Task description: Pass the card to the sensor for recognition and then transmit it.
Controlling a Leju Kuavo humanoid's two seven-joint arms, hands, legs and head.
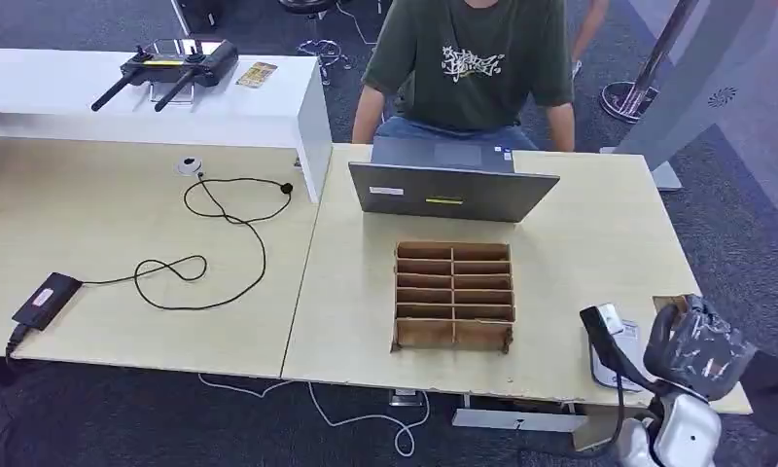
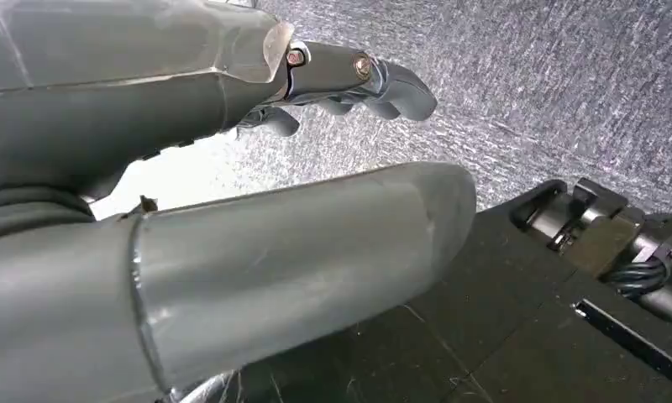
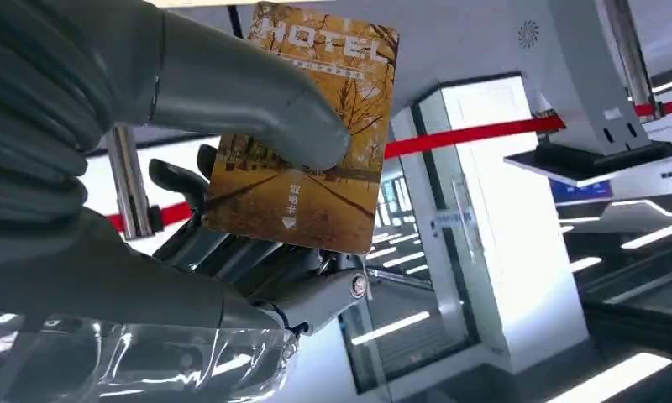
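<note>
My right hand (image 3: 232, 210) pinches a golden hotel card (image 3: 316, 143) with an autumn-trees print between the thumb and the fingers. In the head view that hand (image 1: 701, 350), wrapped in clear plastic, hovers over the table's front right corner. The small white and black sensor (image 1: 609, 345) lies on the table just to its left. Whether the card touches the sensor I cannot tell. My left hand (image 2: 349, 80) hangs over grey carpet with its fingers loosely apart and nothing in it.
A wooden compartment box (image 1: 453, 295) sits mid-table, and a grey laptop (image 1: 451, 190) stands behind it. A person in a green shirt (image 1: 468, 58) sits across the table. A black adapter (image 1: 45, 300) with a looped cable lies on the left table. A white counter (image 1: 142, 92) holds a controller.
</note>
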